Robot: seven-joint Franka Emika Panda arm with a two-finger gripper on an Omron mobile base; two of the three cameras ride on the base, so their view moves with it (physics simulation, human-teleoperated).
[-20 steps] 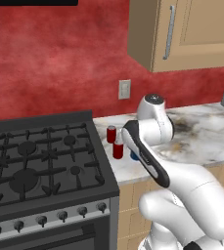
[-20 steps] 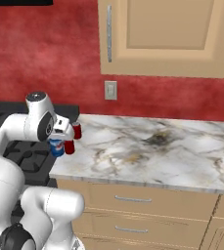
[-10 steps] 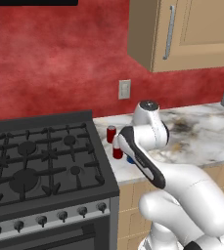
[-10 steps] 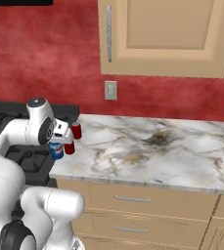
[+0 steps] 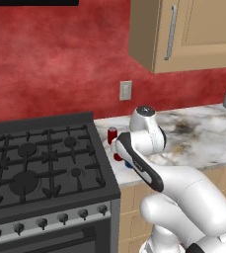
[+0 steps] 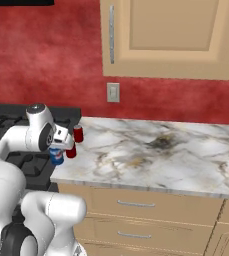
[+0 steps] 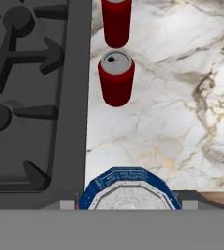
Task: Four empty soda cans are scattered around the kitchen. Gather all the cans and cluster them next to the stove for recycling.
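My gripper [image 6: 59, 146] is shut on the blue soda can [image 6: 56, 157], holding it upright at the counter's front left corner, right beside the stove [image 6: 16, 160]. In the hand view the blue can's silver top [image 7: 128, 191] sits at the bottom between the fingers. Two red soda cans stand on the marble just beyond it along the stove's edge: a near one [image 7: 116, 78] and a far one [image 7: 116, 19]. From the left base view the red cans [image 5: 112, 134] [image 5: 118, 157] show beside the arm. I cannot tell whether the blue can touches the counter.
The stove's grates [image 5: 35, 163] and front knobs [image 5: 60, 217] lie to the left. The marble counter [image 6: 156, 155] stretches right under a wall cabinet [image 6: 166, 35]. A wall outlet [image 6: 113, 92] is behind the cans.
The hand has come down a little with the blue can, closer to the counter beside the stove. The red cans have not moved.
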